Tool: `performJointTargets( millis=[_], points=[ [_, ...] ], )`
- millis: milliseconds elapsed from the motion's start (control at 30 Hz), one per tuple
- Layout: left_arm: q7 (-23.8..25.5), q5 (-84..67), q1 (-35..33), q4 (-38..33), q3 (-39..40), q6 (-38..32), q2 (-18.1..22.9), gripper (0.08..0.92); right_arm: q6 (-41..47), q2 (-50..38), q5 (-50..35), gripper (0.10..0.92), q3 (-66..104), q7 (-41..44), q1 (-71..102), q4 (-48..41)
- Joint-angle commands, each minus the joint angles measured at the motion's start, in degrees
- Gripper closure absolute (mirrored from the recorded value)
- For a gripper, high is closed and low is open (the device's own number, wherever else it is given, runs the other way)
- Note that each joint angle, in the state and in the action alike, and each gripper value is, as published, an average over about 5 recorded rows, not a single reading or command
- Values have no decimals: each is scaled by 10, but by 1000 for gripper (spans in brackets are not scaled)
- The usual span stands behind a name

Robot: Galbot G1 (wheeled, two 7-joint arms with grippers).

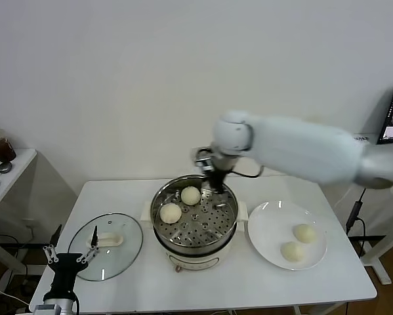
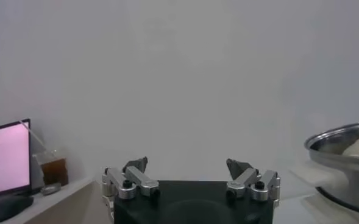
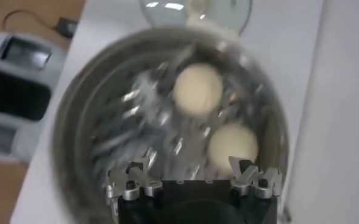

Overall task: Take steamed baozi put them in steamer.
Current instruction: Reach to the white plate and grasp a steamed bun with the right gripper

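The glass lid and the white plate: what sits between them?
In the head view, the steamer stands between the glass lid and the plate, with two baozi inside.

Two baozi (image 1: 181, 204) in steamer (image 1: 195, 244)

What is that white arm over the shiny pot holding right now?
Nothing. The right gripper hangs open over the steel steamer; both round cream-white baozi lie loose inside.

Soft, even room light, bright on the white wall, with only faint shadows. Below the right claw (image 3: 191, 176) the steamer (image 3: 94, 122) smears with motion blur, glints streaking its steel; in the head view the right arm blurs too.
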State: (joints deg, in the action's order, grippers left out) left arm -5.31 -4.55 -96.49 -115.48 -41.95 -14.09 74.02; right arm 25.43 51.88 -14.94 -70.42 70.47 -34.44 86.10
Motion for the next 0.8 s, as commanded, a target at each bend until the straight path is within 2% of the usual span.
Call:
performJointTargets(
  millis=[33,200,400,800],
  points=[
    [0,1,0,2,1,0,0,177,-104,-249,133,203,30,68,48,84],
    [0,7,-1,4,6,0,3,177,-115,-296,190,203,97,58,163,84],
    [1,11,-2,5,5,0,5,177,-121,-313,234,203,197,38,308,72],
    [1,16,-11,2,-2,0,10,177,-109,-263,256,203,274,-22,430,30]
  ],
)
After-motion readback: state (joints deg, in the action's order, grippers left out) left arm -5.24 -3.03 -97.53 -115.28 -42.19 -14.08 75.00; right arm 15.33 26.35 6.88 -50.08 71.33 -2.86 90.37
